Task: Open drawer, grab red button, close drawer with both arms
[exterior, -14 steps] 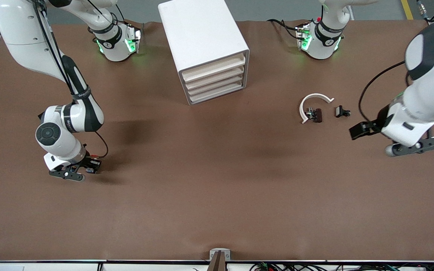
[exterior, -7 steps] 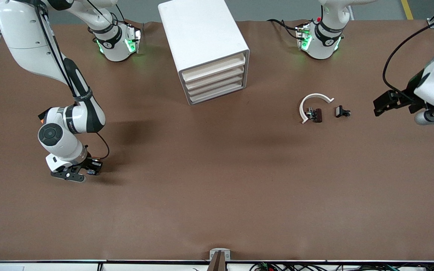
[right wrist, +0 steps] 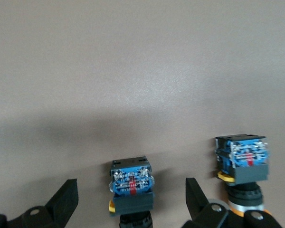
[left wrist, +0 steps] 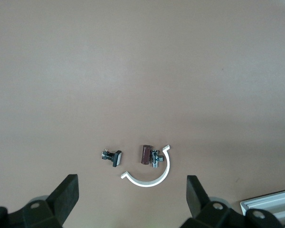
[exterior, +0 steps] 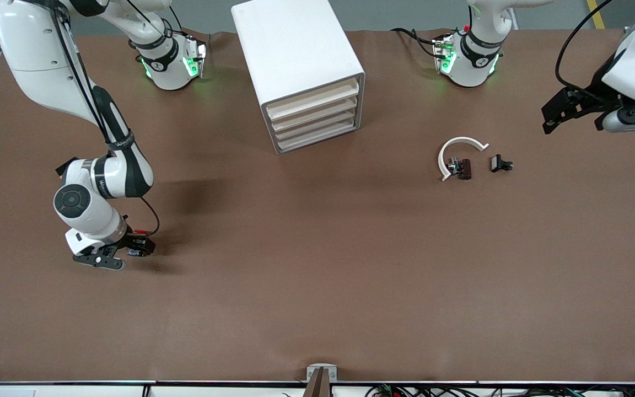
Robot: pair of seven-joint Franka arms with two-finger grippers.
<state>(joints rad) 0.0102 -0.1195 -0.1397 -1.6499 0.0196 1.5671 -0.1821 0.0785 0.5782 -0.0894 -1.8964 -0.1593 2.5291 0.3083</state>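
Two small push buttons with bluish bases and black bodies lie on the table in the right wrist view. One (right wrist: 131, 186) lies between my right gripper's (right wrist: 131, 202) open fingers, untouched. The other (right wrist: 242, 164) lies beside one finger. Its cap partly shows orange, so the one between the fingers is the red one. In the front view my right gripper (exterior: 101, 258) is low over the table at the right arm's end, with the buttons (exterior: 139, 248) beside it. My left gripper (exterior: 629, 117) is open, empty and raised over the left arm's end.
A white drawer cabinet (exterior: 298, 66) stands between the arm bases with all its drawers shut. A white C-shaped clip (exterior: 459, 147), a brown part (exterior: 464, 169) and a small black part (exterior: 500, 164) lie toward the left arm's end; they also show in the left wrist view (left wrist: 149, 178).
My left arm has swung up and back toward its base end of the table. My right gripper has shifted slightly over the buttons.
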